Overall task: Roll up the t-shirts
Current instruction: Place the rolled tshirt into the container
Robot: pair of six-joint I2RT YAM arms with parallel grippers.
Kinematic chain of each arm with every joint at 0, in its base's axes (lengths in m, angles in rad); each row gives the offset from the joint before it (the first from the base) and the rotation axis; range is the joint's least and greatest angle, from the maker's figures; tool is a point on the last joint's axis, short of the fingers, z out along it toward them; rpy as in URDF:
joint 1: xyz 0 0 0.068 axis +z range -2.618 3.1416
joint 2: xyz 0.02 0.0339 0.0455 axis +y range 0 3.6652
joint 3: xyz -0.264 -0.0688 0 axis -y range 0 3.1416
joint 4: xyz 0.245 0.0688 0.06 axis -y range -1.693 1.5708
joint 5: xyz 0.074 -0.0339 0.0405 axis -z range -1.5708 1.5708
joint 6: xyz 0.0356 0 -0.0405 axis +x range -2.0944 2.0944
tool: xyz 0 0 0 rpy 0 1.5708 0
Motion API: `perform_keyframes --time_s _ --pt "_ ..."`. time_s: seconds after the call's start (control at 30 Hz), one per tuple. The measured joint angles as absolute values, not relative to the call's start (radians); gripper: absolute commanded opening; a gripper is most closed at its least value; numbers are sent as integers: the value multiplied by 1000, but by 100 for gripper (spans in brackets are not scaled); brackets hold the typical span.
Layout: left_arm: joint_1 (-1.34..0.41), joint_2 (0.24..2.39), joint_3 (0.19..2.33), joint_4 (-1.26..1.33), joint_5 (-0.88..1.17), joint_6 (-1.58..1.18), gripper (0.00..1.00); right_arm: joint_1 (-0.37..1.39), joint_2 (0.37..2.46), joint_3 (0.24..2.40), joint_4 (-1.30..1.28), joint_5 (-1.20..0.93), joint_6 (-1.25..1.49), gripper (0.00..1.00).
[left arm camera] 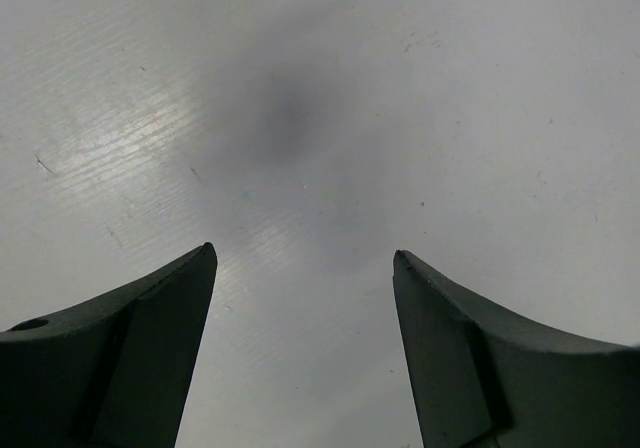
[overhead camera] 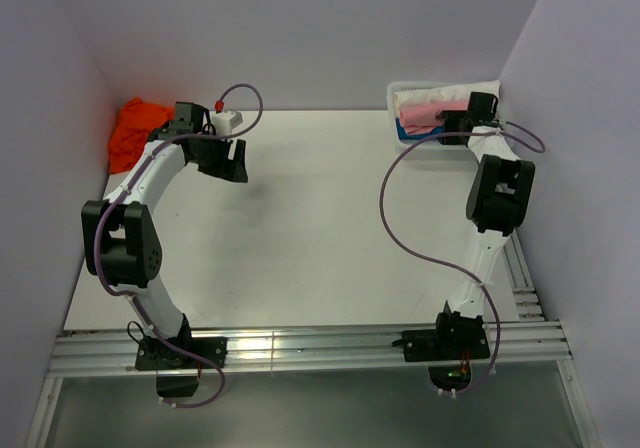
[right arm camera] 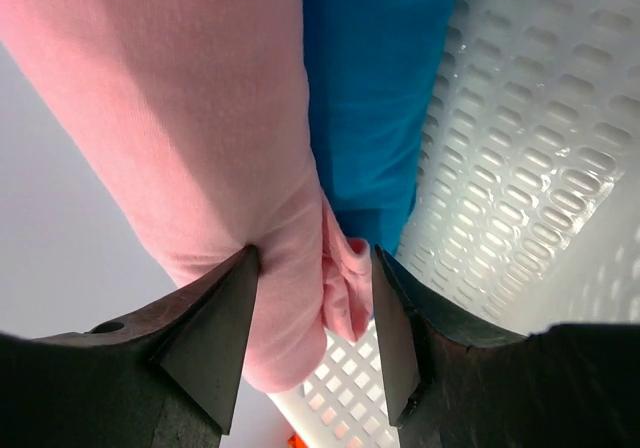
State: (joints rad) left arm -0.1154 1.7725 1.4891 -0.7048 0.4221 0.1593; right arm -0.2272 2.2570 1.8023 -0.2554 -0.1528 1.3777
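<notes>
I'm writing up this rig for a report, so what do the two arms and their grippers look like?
Left arm and right arm: white links, chunky black joint housings, a looping mauve cable each. Left gripper and right gripper: dark fingers tapering to pointed tips.

We see a plain, bright orange t-shirt [overhead camera: 135, 133] at the tabletop's far left corner. The tabletop [overhead camera: 320, 238] is white, with a faint ribbed sheen. At its far right corner the basket [right arm camera: 530, 138] is white plastic, pierced in a regular grid of slots and small squares. In it the pink t-shirt [right arm camera: 180, 118] is one plain light pink, next to a plain deep blue cloth [right arm camera: 365, 88]. The left gripper [left arm camera: 305, 258] and the right gripper [right arm camera: 312, 253] are matte black. The left arm [overhead camera: 160, 173] and right arm [overhead camera: 480, 258] are white with black joints, and the cables [overhead camera: 400, 228] are mauve.
</notes>
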Motion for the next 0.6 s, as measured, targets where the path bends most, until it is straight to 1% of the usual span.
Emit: perform_keyframes --time_s 0.27,0.33,0.6 --pt "-115 1773 1489 -704 432 145 77 -228 2214 1792 -293 -159 1351 49" --pt "-115 1773 1489 -704 434 142 77 -229 2195 1784 -300 -160 1343 45" --pt "-115 1771 1489 -702 448 136 77 -234 2141 1753 -303 -161 1328 43"
